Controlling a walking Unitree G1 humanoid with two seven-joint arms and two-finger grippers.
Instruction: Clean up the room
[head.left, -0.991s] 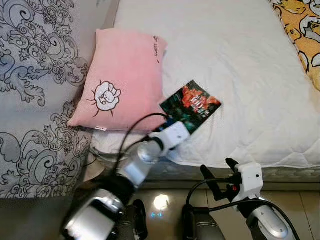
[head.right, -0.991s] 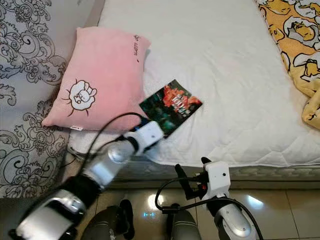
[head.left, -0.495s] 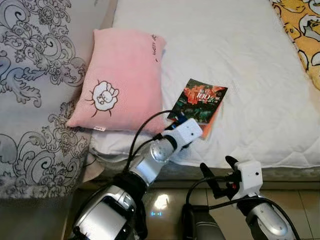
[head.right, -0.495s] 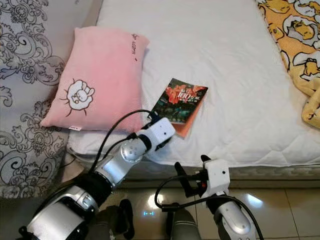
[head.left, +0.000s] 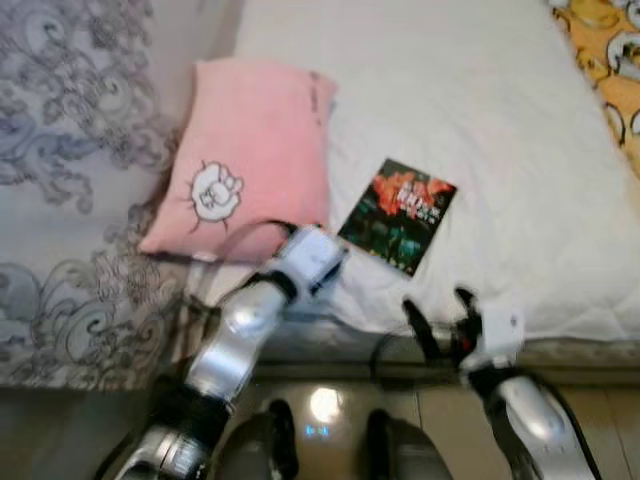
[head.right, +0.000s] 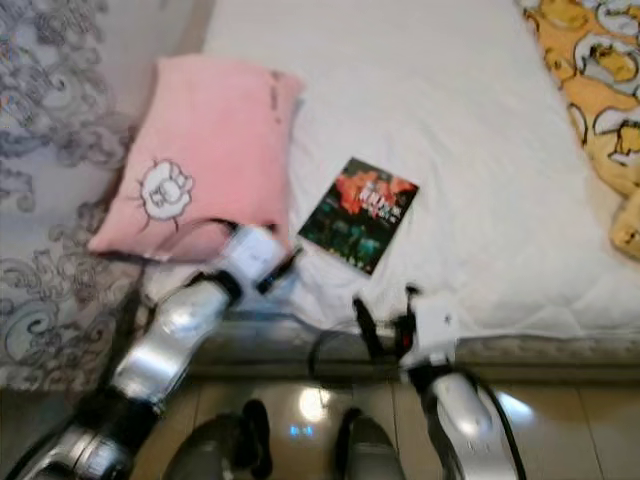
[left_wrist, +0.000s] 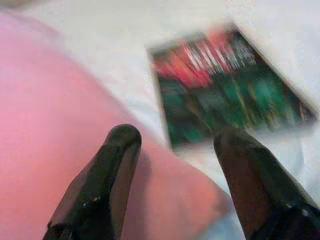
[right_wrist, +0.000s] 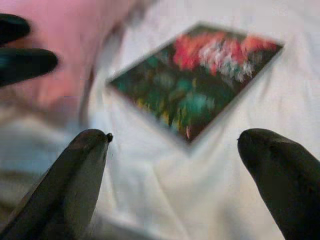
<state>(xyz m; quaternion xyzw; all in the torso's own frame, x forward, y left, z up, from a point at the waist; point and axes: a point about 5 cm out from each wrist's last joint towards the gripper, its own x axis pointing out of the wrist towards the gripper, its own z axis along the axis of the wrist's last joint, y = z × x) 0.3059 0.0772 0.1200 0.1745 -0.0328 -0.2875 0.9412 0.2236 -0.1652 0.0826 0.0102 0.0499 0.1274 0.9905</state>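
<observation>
- Right gripper (head.left: 440, 312) is held at the near mattress edge, fingers spread wide, nothing pinched.
- Left gripper (left_wrist: 172, 145) is placed at the near corner of the pink pillow (head.left: 250, 155), fingers spread, nothing gripped.
- Book (head.left: 398, 215) with a dark red-green cover is seen lying flat on the white mattress (head.left: 480, 110), just beside the pillow, apart from both grippers.
- Grey patterned blanket (head.left: 70, 200) is seen left of the pillow.
- Yellow cartoon-print blanket (head.right: 600, 90) is seen at the far right.

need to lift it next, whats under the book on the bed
The book lies flat on the white quilted mattress cover, beside the pink pillow. Nothing pokes out around its edges; whatever its cover hides cannot be seen.
</observation>
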